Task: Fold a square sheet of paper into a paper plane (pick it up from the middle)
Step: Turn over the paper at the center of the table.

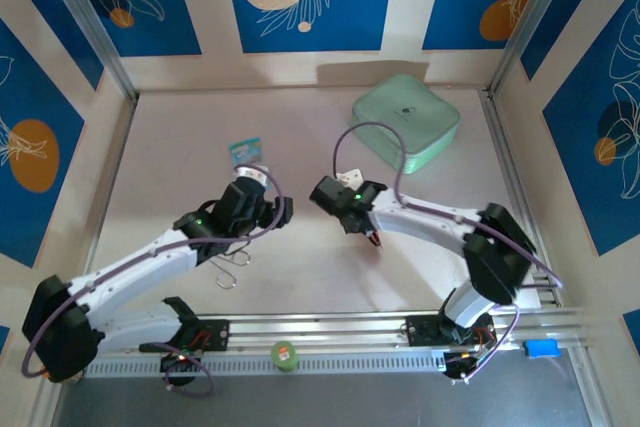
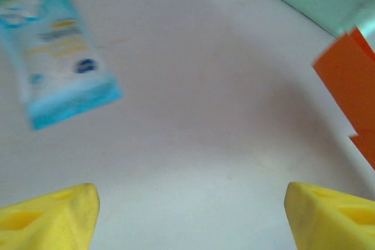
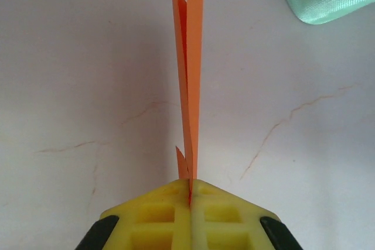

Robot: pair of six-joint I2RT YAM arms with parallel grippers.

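My right gripper [image 3: 190, 188] is shut on the folded orange sheet of paper [image 3: 188, 86], which sticks out from between the yellow pads edge-on as thin layers. From above, a small orange tip [image 1: 376, 243] shows at my right gripper [image 1: 370, 235] near the table's middle. My left gripper [image 2: 191, 209] stands open, its yellow fingertips [image 2: 53, 215] wide apart over bare table with nothing between them. An edge of the orange paper [image 2: 351, 86] shows at the right of the left wrist view. In the top view the left gripper [image 1: 282, 212] sits just left of the right one.
A mint-green box [image 1: 405, 119] stands at the back right. A small blue-and-white packet [image 1: 245, 152] lies behind the left gripper, also the packet [image 2: 58, 51] at upper left. A metal wire piece [image 1: 232, 262] lies by the left arm, and a green roll [image 1: 285, 355] sits on the front rail.
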